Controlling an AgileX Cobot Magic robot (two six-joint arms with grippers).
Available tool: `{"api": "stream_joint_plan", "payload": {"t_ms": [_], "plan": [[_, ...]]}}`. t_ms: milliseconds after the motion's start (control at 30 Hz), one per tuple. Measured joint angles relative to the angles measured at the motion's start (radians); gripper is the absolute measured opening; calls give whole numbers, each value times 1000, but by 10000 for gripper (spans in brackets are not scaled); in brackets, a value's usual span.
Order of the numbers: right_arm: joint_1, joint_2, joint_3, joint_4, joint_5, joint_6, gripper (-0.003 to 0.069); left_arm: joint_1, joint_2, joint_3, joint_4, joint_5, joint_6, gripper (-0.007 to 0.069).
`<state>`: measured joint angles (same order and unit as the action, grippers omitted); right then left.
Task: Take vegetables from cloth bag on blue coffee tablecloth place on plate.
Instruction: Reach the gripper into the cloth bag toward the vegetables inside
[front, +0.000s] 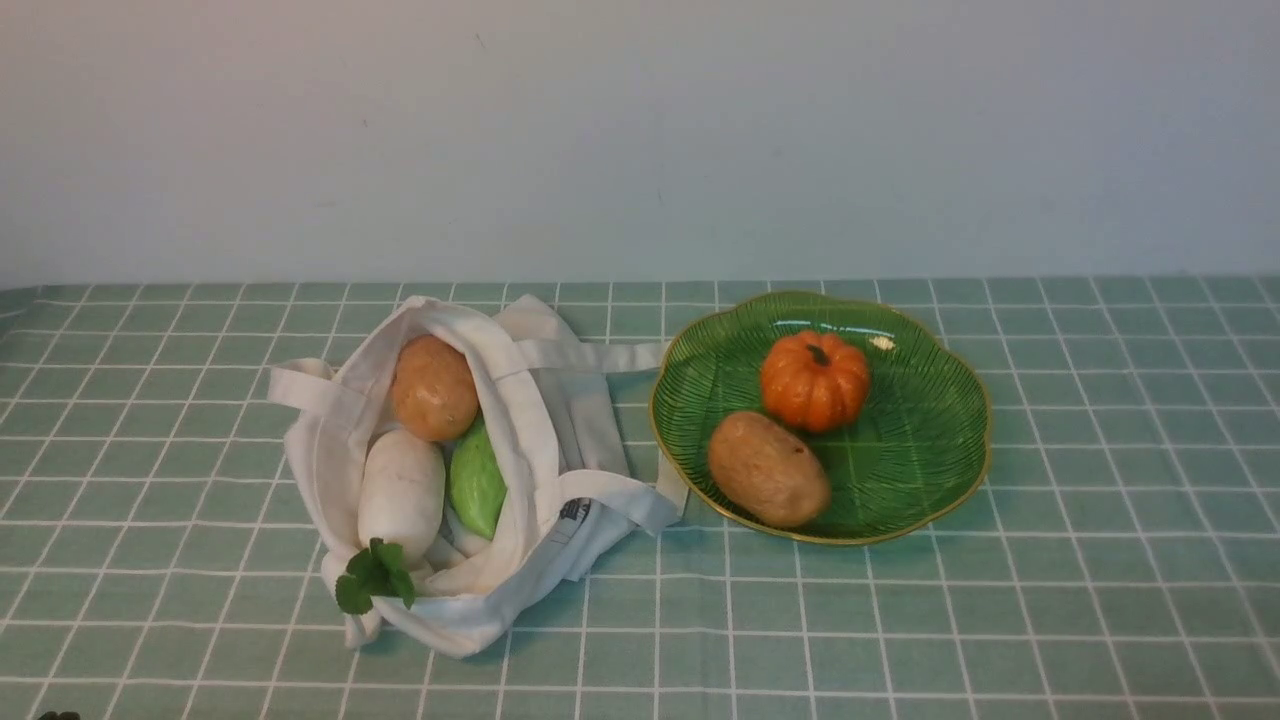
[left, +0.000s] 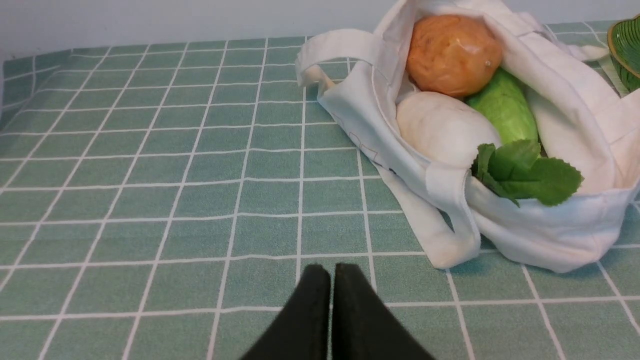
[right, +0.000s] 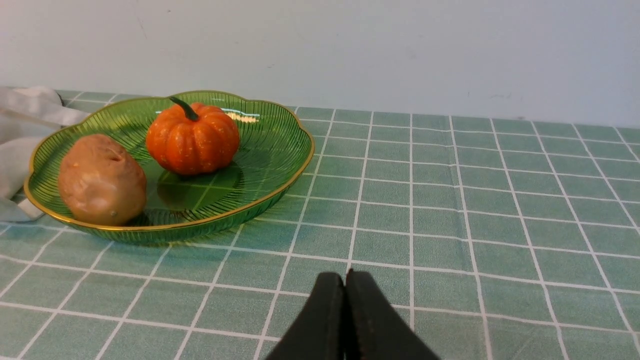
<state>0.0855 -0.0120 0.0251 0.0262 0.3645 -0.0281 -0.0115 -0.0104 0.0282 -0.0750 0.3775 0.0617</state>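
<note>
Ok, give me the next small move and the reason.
Probably open the left gripper and reach for the white radish. It lies exposed at the cloth bag's open mouth on that arm's side, and the gripper is shut and empty; the plate has bare room.

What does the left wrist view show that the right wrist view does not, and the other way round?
Only the left wrist view: inside the cloth bag, a white radish, its green leaves, a brown potato and a light green vegetable; also the shut left gripper. Only the right wrist view: an orange pumpkin and a second potato on the plate; also the shut right gripper. Both: bag, plate (just its edge in the left one) and checked tablecloth.
</note>
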Motion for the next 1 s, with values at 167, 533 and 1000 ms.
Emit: {"api": "stream_joint_plan", "payload": {"t_ms": [167,533,1000], "plan": [[0,0,0,0,0,0,-15,0,0,0,0,0,0,-5],[0,0,0,0,0,0,-15,0,0,0,0,0,0,-5],[0,0,0,0,0,0,-15,0,0,0,-82,0,-55,-5]]}}
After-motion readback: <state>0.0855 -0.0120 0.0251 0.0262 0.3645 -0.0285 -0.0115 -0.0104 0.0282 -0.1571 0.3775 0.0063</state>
